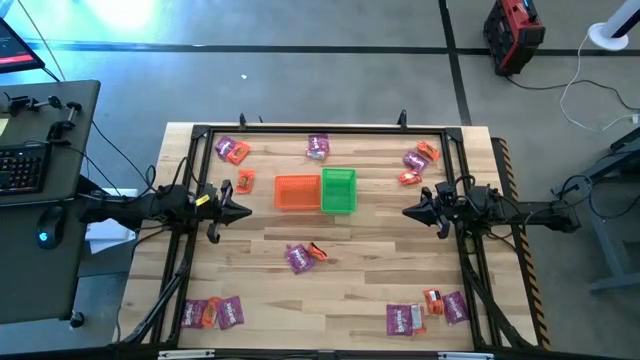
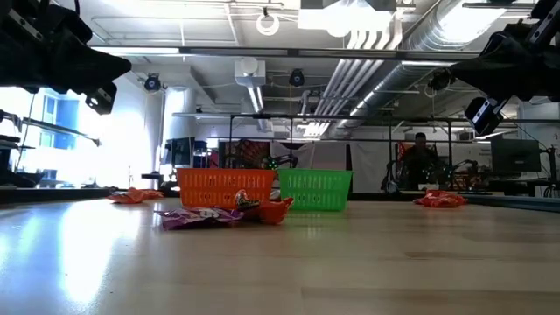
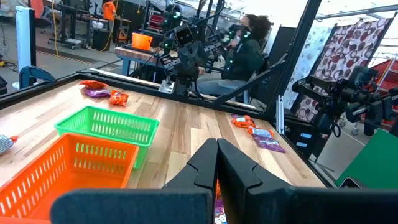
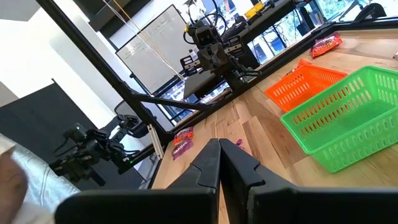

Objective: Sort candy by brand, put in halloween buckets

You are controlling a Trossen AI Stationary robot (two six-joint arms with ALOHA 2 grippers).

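The orange bucket (image 1: 296, 192) and the green bucket (image 1: 338, 190) stand side by side at the table's middle, toward the far side. Purple and orange-red candy packets lie in small groups: two near the middle (image 1: 303, 256), others at the far left (image 1: 231, 150), far middle (image 1: 318, 147), far right (image 1: 420, 163), near left (image 1: 212, 313) and near right (image 1: 425, 311). My left gripper (image 1: 247, 211) hovers shut, left of the orange bucket. My right gripper (image 1: 407, 211) hovers shut, right of the green bucket. Both are raised above the table.
A black frame (image 1: 320, 130) runs round the table's edges. The tabletop between the buckets and the near edge is bare wood apart from the middle packets. A person (image 3: 249, 50) sits beyond the table's right side. A desk with a keyboard (image 1: 20, 165) stands beyond the left edge.
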